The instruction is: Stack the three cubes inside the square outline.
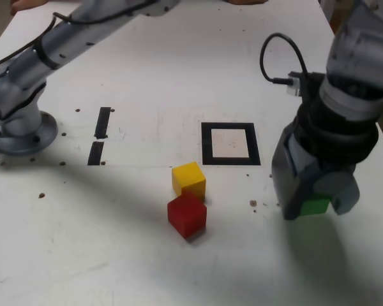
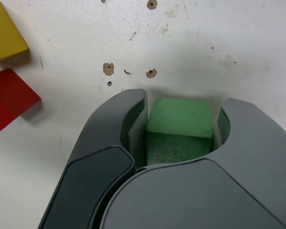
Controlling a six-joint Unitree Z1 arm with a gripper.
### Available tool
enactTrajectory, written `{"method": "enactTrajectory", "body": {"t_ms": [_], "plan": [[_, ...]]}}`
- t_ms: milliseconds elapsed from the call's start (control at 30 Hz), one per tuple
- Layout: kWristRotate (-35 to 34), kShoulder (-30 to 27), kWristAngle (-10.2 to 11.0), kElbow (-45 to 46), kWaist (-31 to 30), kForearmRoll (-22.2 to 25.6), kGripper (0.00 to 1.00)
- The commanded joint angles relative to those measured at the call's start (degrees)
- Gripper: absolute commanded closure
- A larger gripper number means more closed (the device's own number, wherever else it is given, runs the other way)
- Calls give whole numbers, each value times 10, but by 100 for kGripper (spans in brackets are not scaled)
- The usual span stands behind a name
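Three cubes, none yet inside the square outline (image 1: 230,143).

One green cube (image 2: 180,129) sits between the jaws of the gripper (image 1: 316,203), closed snugly on its sides, off the outline's corner at the exterior view's right. Yellow cube (image 1: 189,179) and red cube (image 1: 187,214) sit close together just below the outline; a shallow, off-centre grip could probably let green tilt or slip when lifted.

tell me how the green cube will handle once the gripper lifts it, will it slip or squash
The green cube looks solid with crisp edges, so it is probably stiff and unlikely to squash. Its flat sides sit between the jaws of the gripper, which should resist twisting. Its surface looks matte, so slipping seems unlikely. It is small, so probably light.
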Motion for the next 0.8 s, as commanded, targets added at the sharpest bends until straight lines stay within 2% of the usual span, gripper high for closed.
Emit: {"method": "enactTrajectory", "body": {"t_ms": [0,100,200,267,367,600,767], "plan": [[6,1,-1,-1,2,4,76],[15,3,-6,2,3,4,62],[20,10,-19,7,3,3,29],[23,16,-28,10,3,2,17],[23,19,-33,13,3,2,12],[23,10,-24,10,3,8,11],[20,-48,-13,56,-1,19,8]]}}
